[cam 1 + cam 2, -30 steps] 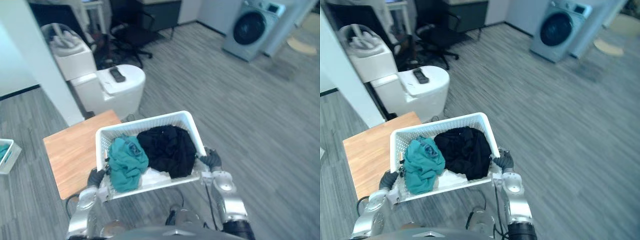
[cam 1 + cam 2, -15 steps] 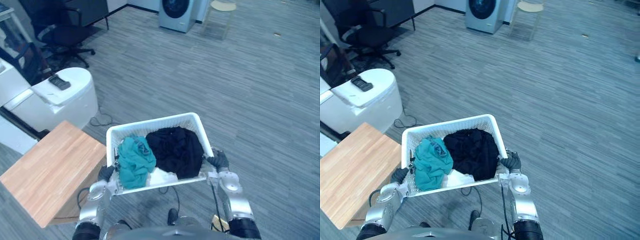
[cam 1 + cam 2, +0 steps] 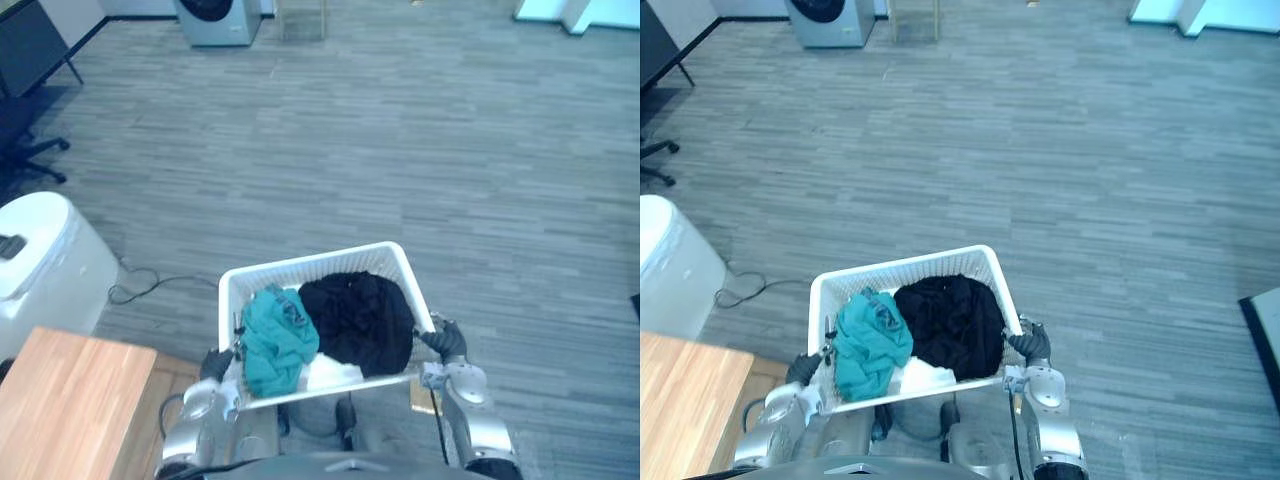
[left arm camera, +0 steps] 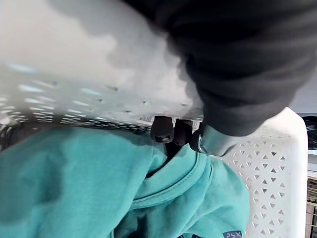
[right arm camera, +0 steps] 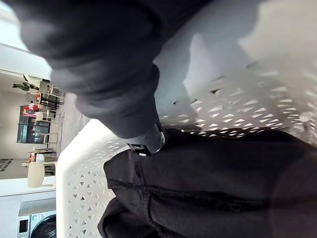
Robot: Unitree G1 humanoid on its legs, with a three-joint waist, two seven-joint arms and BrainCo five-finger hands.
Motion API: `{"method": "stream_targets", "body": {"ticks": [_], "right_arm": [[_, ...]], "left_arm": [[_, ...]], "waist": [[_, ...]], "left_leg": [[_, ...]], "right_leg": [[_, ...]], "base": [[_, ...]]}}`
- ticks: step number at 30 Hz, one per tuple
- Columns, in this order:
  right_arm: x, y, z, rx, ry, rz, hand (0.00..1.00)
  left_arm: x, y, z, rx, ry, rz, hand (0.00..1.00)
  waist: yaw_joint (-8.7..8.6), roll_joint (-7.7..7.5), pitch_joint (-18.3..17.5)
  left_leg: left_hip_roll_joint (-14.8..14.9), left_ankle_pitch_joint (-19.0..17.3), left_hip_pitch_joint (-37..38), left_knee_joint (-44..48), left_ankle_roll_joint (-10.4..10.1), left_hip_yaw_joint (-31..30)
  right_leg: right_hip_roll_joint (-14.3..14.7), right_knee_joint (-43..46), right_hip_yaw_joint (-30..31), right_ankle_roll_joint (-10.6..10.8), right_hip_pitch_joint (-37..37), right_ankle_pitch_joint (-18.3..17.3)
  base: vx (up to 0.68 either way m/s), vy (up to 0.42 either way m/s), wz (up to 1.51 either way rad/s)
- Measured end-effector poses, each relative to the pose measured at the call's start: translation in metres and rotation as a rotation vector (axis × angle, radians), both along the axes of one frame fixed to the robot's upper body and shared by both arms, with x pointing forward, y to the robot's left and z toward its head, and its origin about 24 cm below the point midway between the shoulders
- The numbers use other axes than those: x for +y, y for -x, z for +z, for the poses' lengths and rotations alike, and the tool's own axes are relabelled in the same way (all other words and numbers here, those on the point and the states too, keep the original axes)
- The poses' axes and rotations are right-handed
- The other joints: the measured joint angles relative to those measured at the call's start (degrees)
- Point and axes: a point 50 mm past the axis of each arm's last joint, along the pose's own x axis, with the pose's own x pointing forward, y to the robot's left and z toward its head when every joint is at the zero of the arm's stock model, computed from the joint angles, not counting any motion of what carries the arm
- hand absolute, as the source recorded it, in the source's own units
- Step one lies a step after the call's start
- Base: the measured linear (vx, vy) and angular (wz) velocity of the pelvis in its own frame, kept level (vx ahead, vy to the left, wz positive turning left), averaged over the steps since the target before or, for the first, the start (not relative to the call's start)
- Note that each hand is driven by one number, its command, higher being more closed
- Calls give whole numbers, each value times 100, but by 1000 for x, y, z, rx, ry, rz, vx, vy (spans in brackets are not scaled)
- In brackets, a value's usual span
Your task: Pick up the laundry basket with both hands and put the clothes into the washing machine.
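Holding laundry basket (image 3: 310, 268) above the floor (image 3: 450, 150), long axis lying left to right (teal garment (image 3: 275, 340) on left, black garment (image 3: 360, 320) on right). Clamped at short ends by left hand (image 3: 214, 364) and right hand (image 3: 447, 342), fingers (image 4: 162, 130) curled over rim.

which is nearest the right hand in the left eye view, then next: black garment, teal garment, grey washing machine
1. Black garment, beside the right hand.
2. Teal garment, left of it.
3. Grey washing machine, far off, upper left.

wooden table (image 3: 60, 400) | white rounded unit (image 3: 40, 262) (behind it) | grey plank floor (image 3: 420, 130)
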Motion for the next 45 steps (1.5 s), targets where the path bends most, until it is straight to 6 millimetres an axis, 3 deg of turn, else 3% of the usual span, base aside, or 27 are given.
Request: {"method": "stream_targets", "body": {"ticks": [2, 3, 6, 7, 8, 10, 11, 12, 13, 14, 15, 16, 17, 19, 21, 23, 26, 27, 28, 29, 31, 33, 37, 39, 40, 44, 45], "right_arm": [[9, -9, 4, -24, 0, 21, 100], [14, -11, 5, -30, -11, 33, 100], [23, -14, -2, -10, -42, 38, 100], [28, -15, -5, 2, -53, 48, 100], [32, -18, -4, -4, -63, 55, 100], [37, -18, -9, 12, -83, 56, 100], [39, -20, -11, 14, -91, 57, 100], [39, -19, -12, 18, -91, 57, 100], [39, -16, -13, 19, -92, 50, 100], [37, -14, -13, 12, -94, 34, 100], [36, -15, -11, 6, -90, 26, 100], [34, -14, -8, -7, -89, 17, 100], [29, -13, -6, -19, -84, -3, 100], [27, -13, -1, -42, -87, -21, 100], [25, -9, 0, -46, -93, -46, 100], [22, -4, -2, -37, -87, -56, 100], [14, 2, -4, -19, -63, -64, 100], [11, 4, -3, -18, -55, -65, 100], [9, 9, -5, -4, -43, -62, 100], [6, 10, -3, -9, -30, -59, 100], [5, 11, -2, -14, -28, -63, 100], [5, 12, -2, -15, -32, -66, 100], [6, 9, 0, -25, -36, -65, 100], [4, 9, 0, -25, -31, -67, 100], [4, 11, -2, -15, -36, -75, 100], [8, 19, -19, 45, -98, -123, 100], [15, 23, -51, 191, -146, -134, 100]], "left_arm": [[8, -1, 5, -23, -18, 30, 100], [11, 0, 5, -25, -18, 49, 100], [20, 4, 4, -14, -42, 67, 100], [25, 6, 4, -7, -63, 78, 100], [29, 5, 6, -10, -76, 80, 100], [36, 5, 10, -24, -97, 82, 100], [39, 7, 11, -25, -112, 82, 100], [38, 8, 11, -21, -111, 81, 100], [36, 7, 11, -21, -115, 70, 100], [34, 4, 13, -32, -118, 59, 100], [33, 3, 14, -36, -120, 51, 100], [30, -1, 16, -44, -115, 42, 100], [27, -7, 18, -58, -116, 32, 100], [25, -15, 23, -82, -120, 14, 100], [23, -18, 24, -88, -120, 4, 100], [20, -15, 21, -77, -114, -3, 100], [9, -7, 15, -55, -69, 1, 100], [6, -3, 12, -43, -51, 9, 100], [4, 6, 8, -21, -39, 19, 100], [0, 10, 5, -9, -21, 23, 100], [-1, 11, 5, -10, -12, 22, 100], [-1, 11, 6, -16, -10, 19, 100], [-3, 9, 8, -25, -4, 27, 100], [-7, 11, 6, -12, 3, 43, 100], [-9, 13, 3, 3, 5, 35, 100], [0, 14, -3, 41, -43, 0, 100], [12, 25, -21, 162, -88, -18, 100]], "waist": [[159, -221, -70], [157, -332, -106], [206, -569, -113], [195, -627, -102], [189, -663, -92], [188, -701, -72], [165, -696, -57], [122, -678, -40], [33, -663, -16], [-13, -679, 8], [-41, -685, 34], [-94, -626, 87], [-106, -620, 94], [-100, -631, 92], [-114, -725, 39], [-168, -564, 46], [-255, -137, -87], [-273, -42, -68], [-195, 50, -80], [-123, 112, -115], [-90, 82, -100], [-77, 20, -101], [103, 55, -132], [116, 64, -142], [71, 102, -199], [-106, -418, -441], [-235, -449, -420]], "left_leg": [[-192, -41, -57, -30, 475, 226], [-287, -90, -58, -34, 550, 402], [-713, -529, 255, 341, 958, 804], [-884, -650, 498, 297, 1040, 861], [-966, -737, 634, 309, 1097, 883], [-1054, -898, 941, 240, 1051, 891], [-1056, -965, 1234, 70, 1025, 854], [-1014, -970, 1418, -44, 1015, 821], [-949, -1012, 1685, -160, 1044, 738], [-895, -1112, 1848, -195, 1011, 678], [-870, -1149, 1929, -212, 994, 666], [-784, -1262, 2063, -225, 951, 624], [-704, -1358, 2212, -304, 858, 597], [-606, -1473, 2272, -349, 694, 549], [-572, -1643, 2563, -451, 455, 430], [-324, -1915, 2959, -513, 261, 281], [345, -1769, 2453, 1197, 139, 53], [566, -1380, 2192, 2129, 123, -57], [819, -584, 1750, 3363, 99, -219], [957, -477, 1337, 4381, 59, -300], [1005, -556, 693, 5004, 176, -177], [1082, -737, 332, 4727, 269, 248], [1022, -910, 405, 1638, 128, 590], [827, -27, 722, 385, 5, 582], [789, 14, 904, 132, -200, 680], [116, 133, 1208, -643, 13, 943], [-548, 834, 1759, -2118, 309, 638]], "right_leg": [[-160, 397, 389, 330, -384, -233], [-282, 745, 483, 489, -571, -408], [-790, 2853, 527, 1212, -983, -1131], [-925, 3860, 440, 1556, -1205, -1098], [-992, 4355, 348, 1685, -1378, -822], [-1167, 4925, -16, 1531, -1596, -137], [-1198, 5358, -174, 1268, -1762, 625], [-1205, 5591, -234, 1217, -1851, 1116], [-1238, 5930, -371, 1080, -2020, 989], [-1231, 5905, -493, 830, -2246, 376], [-1227, 5730, -566, 790, -2360, 128], [-1228, 5041, -765, 786, -2497, -85], [-1226, 3543, -989, 749, -2547, -77], [-1196, 1609, -1080, 742, -2404, 344], [-1231, 516, -982, 827, -2248, 862], [-1183, 952, -994, 741, -2191, 1314], [-868, 1833, -1508, 433, -2045, 516], [-718, 1908, -1612, 336, -1785, 309], [-529, 1894, -1647, 187, -1398, 98], [-369, 1751, -1658, 91, -1037, -15], [-268, 1305, -1650, 51, -426, -41], [-277, 899, -1584, 60, 28, -35], [-363, 765, -1299, 152, 359, -89], [-492, 990, -1112, 411, 343, -397], [-534, 1167, -1030, 549, 341, -535], [-1122, 1130, -880, 831, 222, -613], [-1393, 99, -643, 1182, 434, -5]], "base": [[352, 310, -93], [354, 278, -57], [296, 169, -21], [337, 98, -17], [224, 50, -6], [290, 54, -11], [349, 55, -14], [278, -4, 7], [280, -44, 21], [279, -61, 25], [284, -67, 18], [372, -91, 15], [391, -102, 16], [307, -97, 13], [505, -228, 27], [684, -373, 43], [527, -342, 36], [466, -273, 7], [658, -335, -13], [634, -300, -23], [517, -195, -5], [388, -121, -7], [304, 5, -48], [226, 137, -55], [236, 231, -28], [189, 214, -3], [24, 42, -1]]}}
